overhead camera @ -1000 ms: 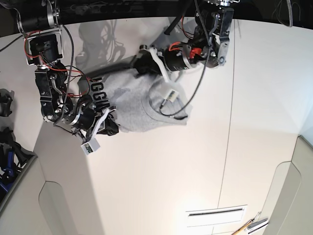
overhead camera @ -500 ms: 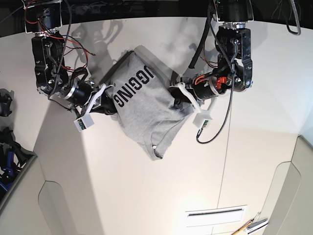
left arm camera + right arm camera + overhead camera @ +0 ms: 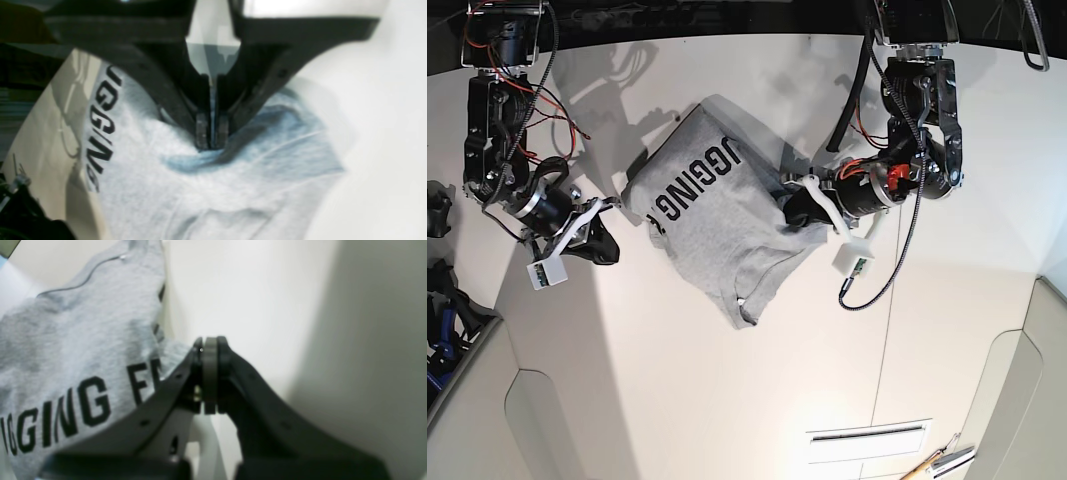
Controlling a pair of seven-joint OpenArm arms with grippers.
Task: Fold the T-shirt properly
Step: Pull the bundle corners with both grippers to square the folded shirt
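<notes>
The heather-grey T-shirt [image 3: 712, 225] lies bunched on the white table, black block lettering facing up. It also shows in the left wrist view [image 3: 206, 186] and the right wrist view [image 3: 66, 350]. My left gripper [image 3: 793, 208] is shut on a raised fold at the shirt's right edge, and its pads [image 3: 201, 133] pinch the cloth. My right gripper [image 3: 611, 246] is shut just left of the shirt. In the right wrist view [image 3: 209, 343] no cloth shows between its pads, and the shirt's edge lies beside its left finger.
The white table [image 3: 727, 380] has a seam running down its right half. A slotted panel [image 3: 867, 434] and a pencil-like tool [image 3: 935, 462] lie at the front right. Dark gear [image 3: 441, 310] sits off the table's left edge.
My right gripper has moved left and down, away from the shirt edge it held. The shirt has shifted slightly and lies flatter. My left gripper still pinches the right edge.
</notes>
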